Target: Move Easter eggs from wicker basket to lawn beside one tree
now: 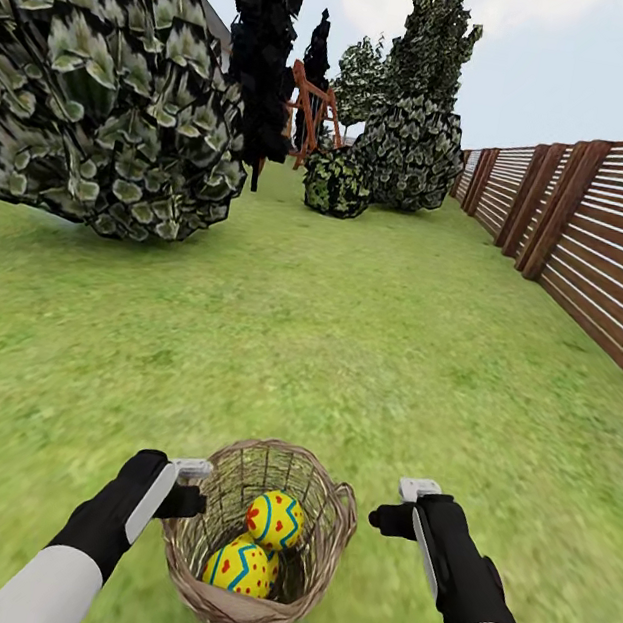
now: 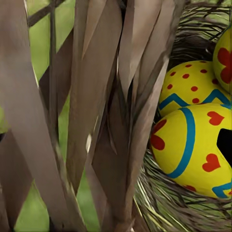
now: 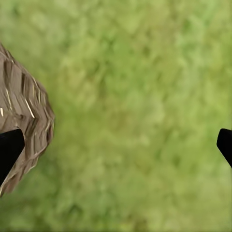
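Wicker basket [image 1: 257, 546] on lawn [image 1: 348, 338] holds Easter eggs [image 1: 273, 520]; left gripper [image 1: 188, 489] at its rim, jaws' state unclear; right gripper [image 1: 390, 507] beside, jaws spread, empty.

Easter eggs [image 1: 274, 519]: two clear in head view, third mostly hidden beneath them. Wicker basket [image 1: 246, 610]: base just inside frame edge. Left gripper [image 1: 189, 486]: one fingertip visible in front of the eggs, spread undeterminable. Right wrist view: lawn [image 3: 135, 116] blurred.

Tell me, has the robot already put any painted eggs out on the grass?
No, the Easter eggs all sit inside the wicker basket, and none lies on the lawn.
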You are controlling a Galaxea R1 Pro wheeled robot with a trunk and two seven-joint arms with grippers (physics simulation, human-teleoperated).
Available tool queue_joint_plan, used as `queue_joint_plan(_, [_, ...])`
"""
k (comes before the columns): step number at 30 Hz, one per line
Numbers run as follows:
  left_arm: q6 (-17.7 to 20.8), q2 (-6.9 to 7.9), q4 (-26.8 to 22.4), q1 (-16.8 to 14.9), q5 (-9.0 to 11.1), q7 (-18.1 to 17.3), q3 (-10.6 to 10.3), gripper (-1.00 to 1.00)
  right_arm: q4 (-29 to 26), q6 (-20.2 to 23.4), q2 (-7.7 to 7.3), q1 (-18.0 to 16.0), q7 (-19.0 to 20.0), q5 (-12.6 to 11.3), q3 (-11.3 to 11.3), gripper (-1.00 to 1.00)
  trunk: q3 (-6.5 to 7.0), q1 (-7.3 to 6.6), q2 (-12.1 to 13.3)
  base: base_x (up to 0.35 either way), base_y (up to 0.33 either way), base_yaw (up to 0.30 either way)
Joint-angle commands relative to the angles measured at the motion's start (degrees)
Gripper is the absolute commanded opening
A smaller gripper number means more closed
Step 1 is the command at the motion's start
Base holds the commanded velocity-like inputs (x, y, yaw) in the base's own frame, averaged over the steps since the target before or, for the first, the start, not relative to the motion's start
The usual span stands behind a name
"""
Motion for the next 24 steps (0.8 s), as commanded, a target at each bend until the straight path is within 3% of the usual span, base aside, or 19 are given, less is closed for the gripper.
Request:
queue_joint_plan(1, [0.1,0.00,1.1,0.0,1.2,0.5,0.1,1.00,-0.1,0.2,0.01,0.0,0.6,0.6,-0.1,1.00,-0.25,0.23,-0.4,0.000,0.000,0.000])
queue_joint_plan(4, [0.0,0.02,1.2,0.0,1.3,0.5,0.1,1.00,-0.1,0.2,0.01,0.0,0.6,0.6,-0.1,1.00,-0.79,0.88,-1.6,0.000,0.000,0.000])
queue_joint_plan(11, [0.1,-0.08,0.9,0.0,1.2,0.5,0.1,1.00,-0.1,0.2,0.00,0.0,0.6,0.6,-0.1,1.00,-0.79,0.88,-1.6,0.000,0.000,0.000])
queue_joint_plan(12, [0.1,-0.12,0.8,0.0,1.2,0.5,0.1,-1.00,-0.1,0.2,0.00,0.0,0.6,0.6,-0.1,1.00,-0.79,0.88,-1.6,0.000,0.000,0.000])
queue_joint_plan(24, [0.1,-0.13,0.1,0.0,1.3,0.4,0.1,-1.00,-0.1,0.2,-0.04,0.0,0.6,0.7,-0.1,1.00,-0.79,0.88,-1.6,0.000,0.000,0.000])
